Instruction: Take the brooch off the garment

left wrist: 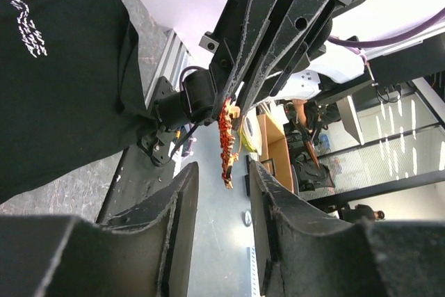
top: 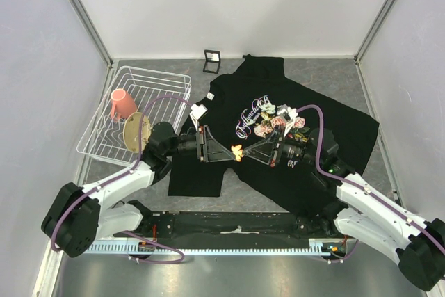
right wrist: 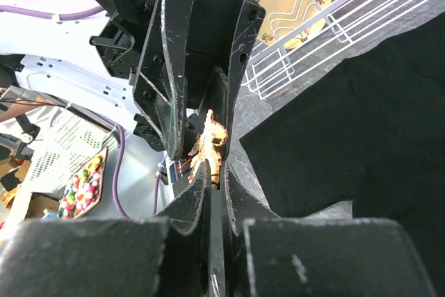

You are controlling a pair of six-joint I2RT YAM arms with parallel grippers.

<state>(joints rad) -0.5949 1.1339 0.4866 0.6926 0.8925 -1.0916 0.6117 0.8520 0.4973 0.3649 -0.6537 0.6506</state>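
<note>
The brooch (top: 237, 149), a tiny red-orange leaf pin, hangs in the air between my two grippers, clear of the fabric. My right gripper (top: 243, 151) is shut on it; in the right wrist view the brooch (right wrist: 212, 138) sticks out from between the closed fingertips of that gripper (right wrist: 217, 172). My left gripper (top: 231, 154) is open, tip to tip with the right one. In the left wrist view its fingers (left wrist: 222, 170) stand apart just below the brooch (left wrist: 226, 140). The garment (top: 341, 130), a black T-shirt with a rose print, lies flat on the table beneath and also shows in the left wrist view (left wrist: 62, 102) and the right wrist view (right wrist: 361, 116).
A white wire rack (top: 167, 78) stands at the left with a pink cup (top: 122, 104) and a tan plate (top: 136, 132) in it; the rack (right wrist: 292, 60) shows in the right wrist view too. A small black frame (top: 212, 60) stands by the back wall.
</note>
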